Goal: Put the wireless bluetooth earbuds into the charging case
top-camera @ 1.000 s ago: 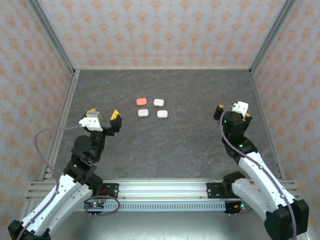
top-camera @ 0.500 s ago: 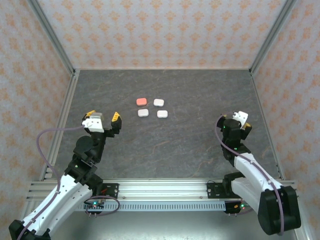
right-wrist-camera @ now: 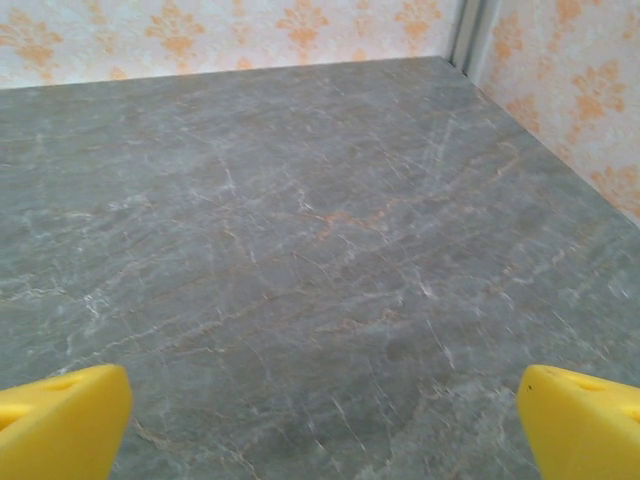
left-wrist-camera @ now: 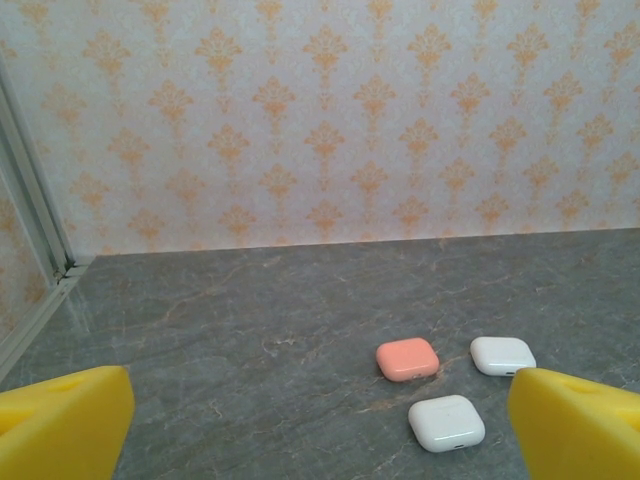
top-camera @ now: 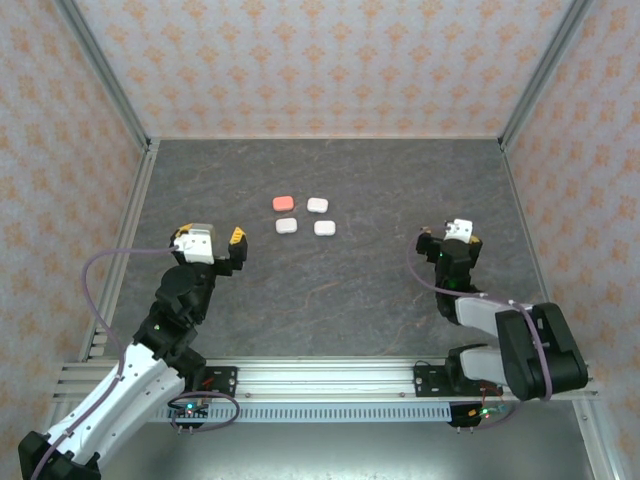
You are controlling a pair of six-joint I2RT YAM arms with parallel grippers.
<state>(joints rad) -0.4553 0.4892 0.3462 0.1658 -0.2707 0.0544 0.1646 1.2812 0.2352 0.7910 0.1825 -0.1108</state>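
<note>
Four closed charging cases lie in a small square at the middle of the table: one salmon-pink case (top-camera: 283,202) (left-wrist-camera: 407,359) and three white cases (top-camera: 317,204) (top-camera: 287,226) (top-camera: 323,228). The earbuds are out of view. My left gripper (top-camera: 210,234) (left-wrist-camera: 320,430) hangs open to the near left of the cases, facing them, with nothing between its yellow fingertips (left-wrist-camera: 60,420). My right gripper (top-camera: 448,236) (right-wrist-camera: 322,425) stands open over bare table at the right, apart from the cases, with nothing between its yellow fingertips (right-wrist-camera: 585,420).
The dark stone-patterned table (top-camera: 400,180) is boxed in by wallpapered walls (top-camera: 320,60) on three sides, with aluminium posts (top-camera: 100,70) at the corners. A metal rail (top-camera: 320,378) carrying both arm bases runs along the near edge.
The right arm has folded back toward its base, carrying its gripper left and nearer. The left gripper has dropped slightly and shifted a little right. The cases have not moved.
</note>
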